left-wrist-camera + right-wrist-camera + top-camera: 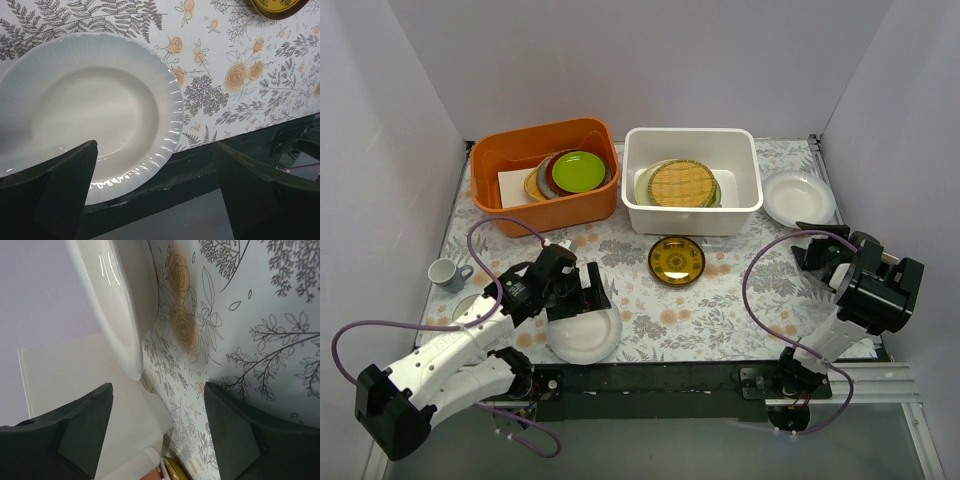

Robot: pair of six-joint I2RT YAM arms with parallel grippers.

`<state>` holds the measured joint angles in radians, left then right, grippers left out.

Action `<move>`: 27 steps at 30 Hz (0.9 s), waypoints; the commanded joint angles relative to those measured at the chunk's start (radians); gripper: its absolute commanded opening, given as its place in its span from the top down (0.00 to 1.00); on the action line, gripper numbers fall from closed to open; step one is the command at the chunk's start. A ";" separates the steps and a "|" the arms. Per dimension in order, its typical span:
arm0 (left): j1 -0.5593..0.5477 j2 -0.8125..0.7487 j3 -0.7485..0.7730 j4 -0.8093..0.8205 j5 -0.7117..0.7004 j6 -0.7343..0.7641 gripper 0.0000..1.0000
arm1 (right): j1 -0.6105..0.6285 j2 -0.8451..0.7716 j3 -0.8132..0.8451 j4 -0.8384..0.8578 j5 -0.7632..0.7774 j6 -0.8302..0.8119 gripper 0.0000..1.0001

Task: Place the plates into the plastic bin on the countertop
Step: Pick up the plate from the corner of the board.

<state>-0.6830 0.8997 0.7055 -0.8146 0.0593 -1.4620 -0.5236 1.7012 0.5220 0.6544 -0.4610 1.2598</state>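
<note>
Hovering over the near white plate (585,335), the left gripper (578,295) gaped; the right gripper (820,250) gaped beside the far plate (798,198)

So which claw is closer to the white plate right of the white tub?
Right. The right gripper sits open just short of the plate; the left gripper is far across the countertop, over the fluted white plate.

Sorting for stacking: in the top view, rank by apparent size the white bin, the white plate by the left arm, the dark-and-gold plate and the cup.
1. white rectangular plastic bin
2. ribbed white round plate
3. small dark-and-gold round plate
4. small white cup
</note>
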 commanded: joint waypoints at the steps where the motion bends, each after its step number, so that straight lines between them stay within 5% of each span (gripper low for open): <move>1: -0.006 0.001 -0.006 0.009 0.005 0.008 0.02 | -0.004 0.021 0.049 0.041 0.042 0.030 0.21; 27: -0.012 -0.015 -0.004 0.006 -0.006 0.006 0.02 | 0.142 0.143 0.220 -0.095 0.232 0.050 0.39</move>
<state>-0.6903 0.9142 0.7017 -0.8078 0.0605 -1.4620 -0.3855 1.8439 0.7258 0.5743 -0.2996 1.3132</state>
